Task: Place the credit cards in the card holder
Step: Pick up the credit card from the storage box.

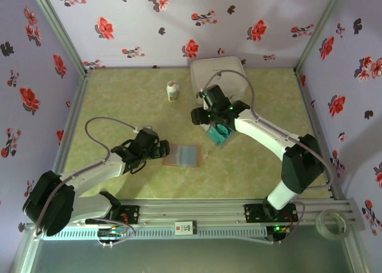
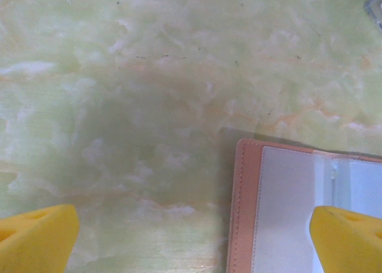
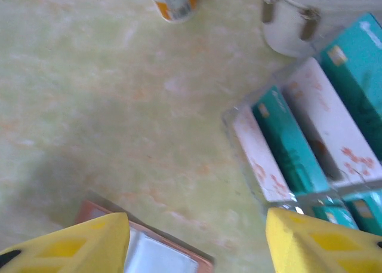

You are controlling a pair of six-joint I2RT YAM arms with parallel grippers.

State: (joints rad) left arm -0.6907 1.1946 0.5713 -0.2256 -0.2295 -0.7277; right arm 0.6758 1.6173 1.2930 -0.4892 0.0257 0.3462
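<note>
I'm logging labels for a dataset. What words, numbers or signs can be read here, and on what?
No text is legible in any view.
White tag on the front rail: dark marks, too small to read.
Small bottle: orange label, too blurred to read.
Credit cards: pale patches, no readable print.
Card holder: no print seen.

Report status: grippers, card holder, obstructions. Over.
Left gripper open, at card holder edge. Right gripper open, empty, near credit cards. Holder lies open, nothing on it.

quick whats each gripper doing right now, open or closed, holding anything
left gripper: jaws open, holding nothing
right gripper: jaws open, holding nothing
</note>
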